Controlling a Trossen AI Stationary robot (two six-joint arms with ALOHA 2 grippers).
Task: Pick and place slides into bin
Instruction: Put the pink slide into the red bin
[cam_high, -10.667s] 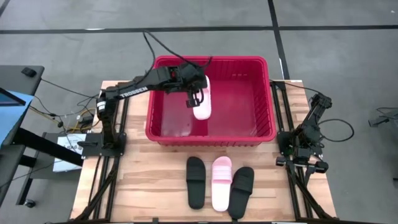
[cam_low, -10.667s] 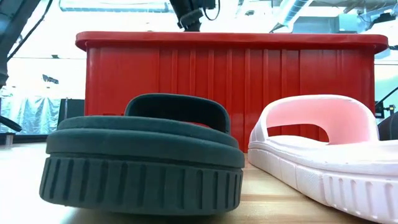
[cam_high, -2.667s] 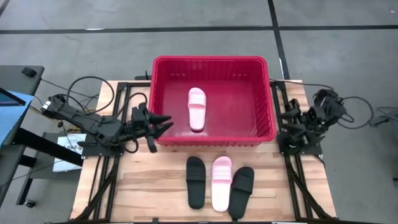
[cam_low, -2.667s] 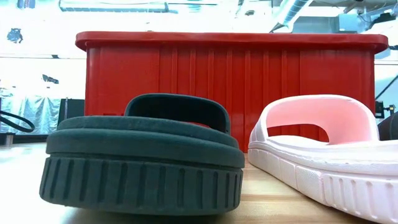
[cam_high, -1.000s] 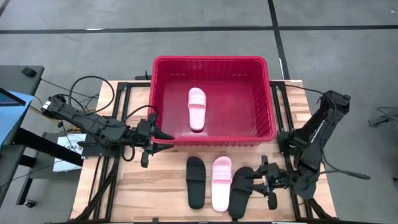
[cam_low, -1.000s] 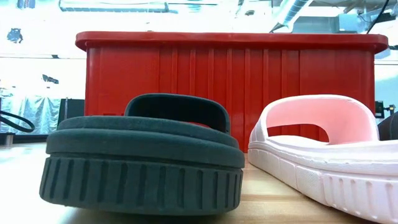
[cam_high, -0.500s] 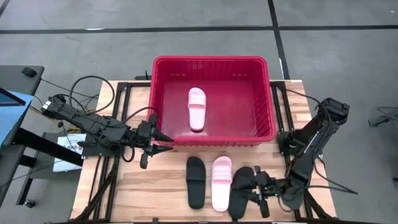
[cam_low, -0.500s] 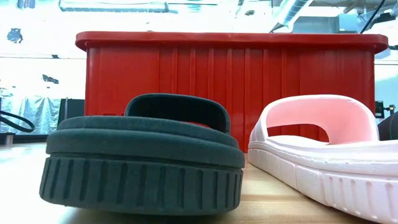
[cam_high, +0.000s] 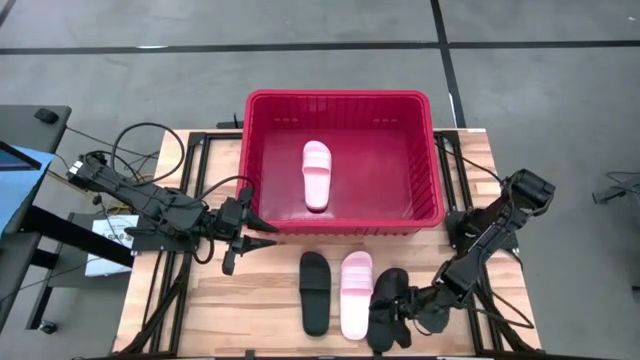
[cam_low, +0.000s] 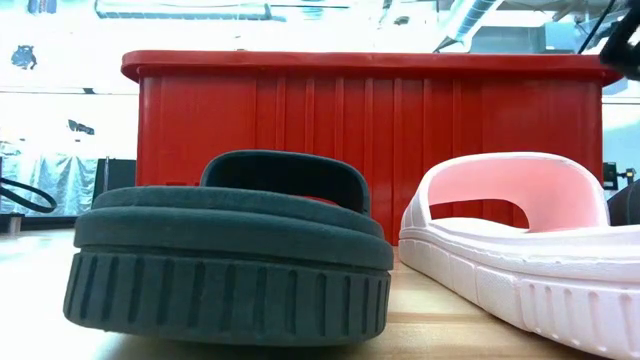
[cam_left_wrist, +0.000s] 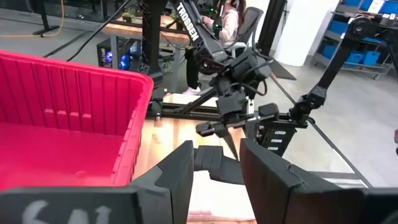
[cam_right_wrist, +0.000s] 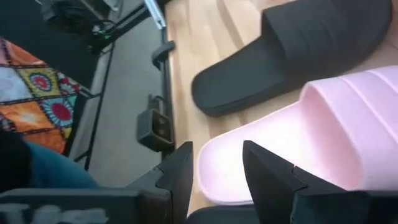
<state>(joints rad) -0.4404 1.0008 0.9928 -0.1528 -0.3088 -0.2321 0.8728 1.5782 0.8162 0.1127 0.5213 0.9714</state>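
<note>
Right end effector (cam_high: 392, 312) over the black slide (cam_high: 385, 300) at the desk's (cam_high: 250, 300) front edge, fingers apart, gripping nothing. Likely light, springy foam: take the strap. Left end effector (cam_high: 250, 228) open, idle beside bin (cam_high: 265, 222).

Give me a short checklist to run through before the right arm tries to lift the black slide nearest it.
1. Right gripper positioned over the right-hand black slide: ok.
2. Firm grip on that slide: cannot tell; the fingers stand apart, with the slide's edge below them.
3. Neighbouring pink slide lying close beside it: not ok, it may get dragged.
4. Bin has room; only one pink slide lies inside: ok.
5. Left gripper out of the way, by the bin's near left corner: ok.
6. Other black slide away from the grasp: ok.
</note>
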